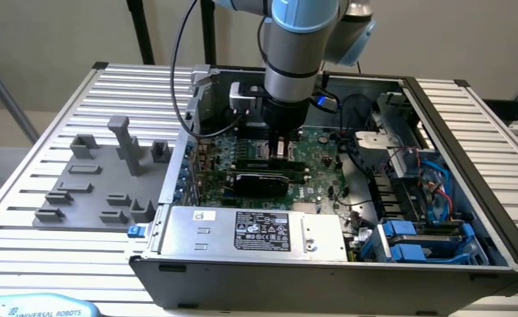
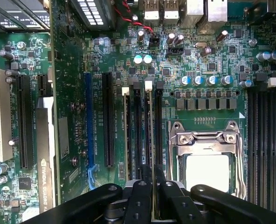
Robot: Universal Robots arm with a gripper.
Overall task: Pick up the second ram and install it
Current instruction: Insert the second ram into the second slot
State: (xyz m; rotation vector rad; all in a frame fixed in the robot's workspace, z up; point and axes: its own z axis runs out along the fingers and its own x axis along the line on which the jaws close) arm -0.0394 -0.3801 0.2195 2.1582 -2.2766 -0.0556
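The second ram (image 2: 151, 135) shows edge-on in the wrist view as a thin green strip. It runs along the memory slots (image 2: 139, 130) beside the CPU socket (image 2: 205, 163). My gripper (image 2: 153, 193) is shut on it, with one black finger (image 2: 139, 198) on each side of its edge. I cannot tell whether the stick sits in a slot or just above one. In the exterior view the gripper (image 1: 282, 152) reaches straight down into the open PC case, onto the motherboard (image 1: 316, 155). A long dark stick (image 1: 257, 163) lies just beside the fingertips.
Grey fixture blocks (image 1: 100, 178) stand on the slatted table at the exterior view's left. Inside the case, a power supply (image 1: 250, 231) lies at the front and blue drive bays (image 1: 417, 241) at the right. A graphics card (image 2: 44, 158) and expansion slots (image 2: 107, 121) flank the memory slots.
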